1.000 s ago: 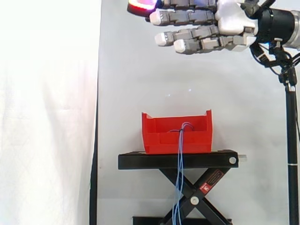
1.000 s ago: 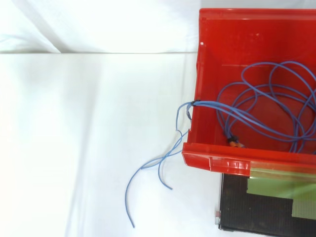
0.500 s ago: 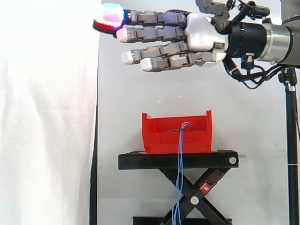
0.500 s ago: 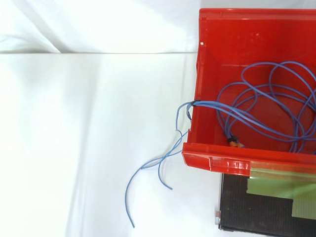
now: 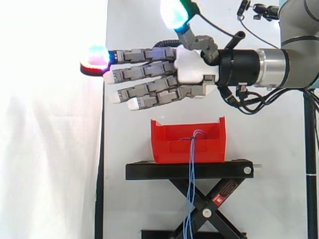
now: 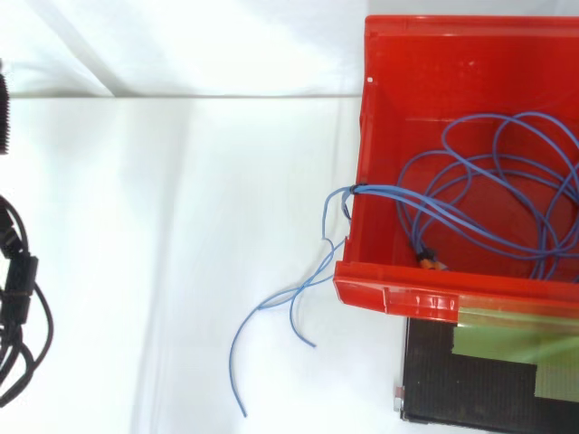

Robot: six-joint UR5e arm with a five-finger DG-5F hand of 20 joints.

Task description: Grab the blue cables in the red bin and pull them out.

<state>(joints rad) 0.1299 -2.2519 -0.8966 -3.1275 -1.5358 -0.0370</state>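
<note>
A: Where is the robot hand [image 5: 192, 74] right now?

B: Upper middle of the side view, high above the red bin [image 5: 169, 147] and well apart from it. Its fingers [image 5: 144, 72] are stretched flat toward the frame's left, the thumb is cocked upward, and it grips nothing.

A: And the blue cables [image 6: 380, 190]?

B: Mostly lying in loose loops inside the bin, at the right of the top view. A few strands cross the bin's wall and hang down past the black stand [image 5: 149, 172], lower centre of the side view.

A: What could go wrong?

B: Three things, I'd guess. The strands are thin and the pads thick, so a grasp could close on one strand or none. The loops overlap, so a pull might snag and drag the bin along the stand — even tip it off. And if the robot hand comes down off-line, it could knock the bin's rim before reaching anything.
</note>
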